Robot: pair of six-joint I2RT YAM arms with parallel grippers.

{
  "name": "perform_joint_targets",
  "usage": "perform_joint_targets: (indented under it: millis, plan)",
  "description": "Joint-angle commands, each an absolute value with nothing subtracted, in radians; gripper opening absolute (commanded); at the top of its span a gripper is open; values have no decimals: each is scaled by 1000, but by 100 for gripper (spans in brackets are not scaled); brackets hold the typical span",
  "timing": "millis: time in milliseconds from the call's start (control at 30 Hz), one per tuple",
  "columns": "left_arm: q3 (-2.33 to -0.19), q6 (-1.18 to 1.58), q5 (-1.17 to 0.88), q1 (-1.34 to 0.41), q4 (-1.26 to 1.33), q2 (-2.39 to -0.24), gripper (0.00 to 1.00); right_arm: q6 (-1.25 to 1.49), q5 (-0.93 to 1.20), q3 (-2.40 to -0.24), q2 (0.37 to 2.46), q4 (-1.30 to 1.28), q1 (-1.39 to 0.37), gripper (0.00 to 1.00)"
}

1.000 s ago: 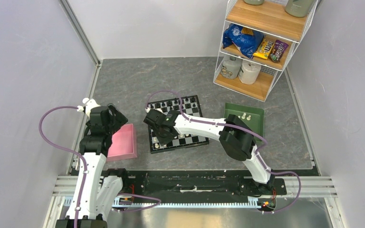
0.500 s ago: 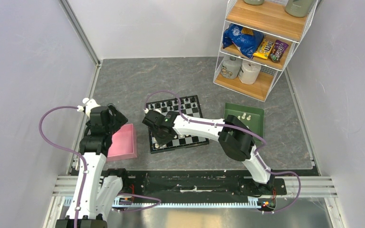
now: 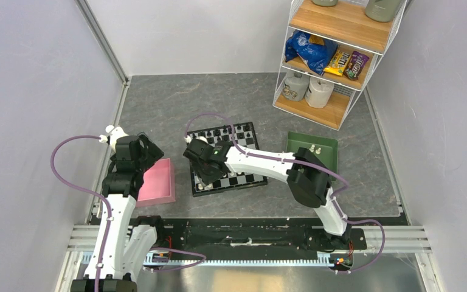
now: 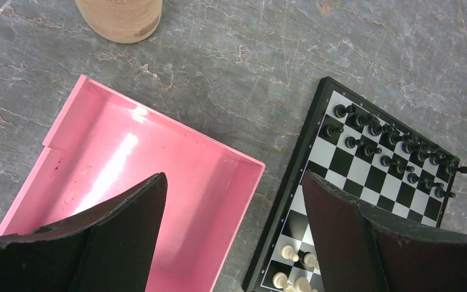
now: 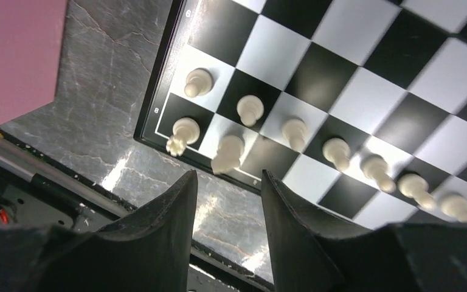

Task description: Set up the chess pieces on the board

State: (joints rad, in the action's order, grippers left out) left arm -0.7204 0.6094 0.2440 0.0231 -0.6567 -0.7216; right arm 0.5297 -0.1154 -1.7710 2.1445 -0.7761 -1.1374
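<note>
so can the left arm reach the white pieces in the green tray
Probably not: the white pieces sit in the green tray past the board, and the right arm lies across the way. Left pincer hangs by the pink tray.

Left arm (image 3: 112, 219) stands pretty much straight up from its base on the near left. The wrist is bent over at the top, so the left gripper (image 4: 232, 182) looks down and a bit to the right, jaws spread wide. Right arm (image 3: 261, 161) is folded at the elbow (image 3: 307, 181), and the white forearm stretches way out to the left. It ends in the right gripper (image 5: 228, 179) pointing down, with its dark fingers (image 5: 158, 237) parted and a narrow gap between them.
</note>
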Motion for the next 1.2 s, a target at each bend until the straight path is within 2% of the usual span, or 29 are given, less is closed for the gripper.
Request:
perform_joint_targets:
  millis: [0,167,233,433,733,1167]
  plan:
    - [-726,597,254,26,-640,-718,89,524,-204,-1741,1967,-777,-1142,51]
    - [-727,592,256,26,-643,-719,89,540,-312,-1653,1836,-782,-1120,53]
    - [-727,592,255,27,-644,-718,89,557,-356,-1611,1783,-787,-1093,57]
    - [-729,588,251,27,-649,-720,89,601,-433,-1441,1588,-792,-927,58]
    - [-726,593,248,27,-641,-728,89,575,-273,-1203,1382,-788,-520,56]
    - [-727,585,244,26,-644,-727,89,518,-64,-1082,1443,-752,-76,52]
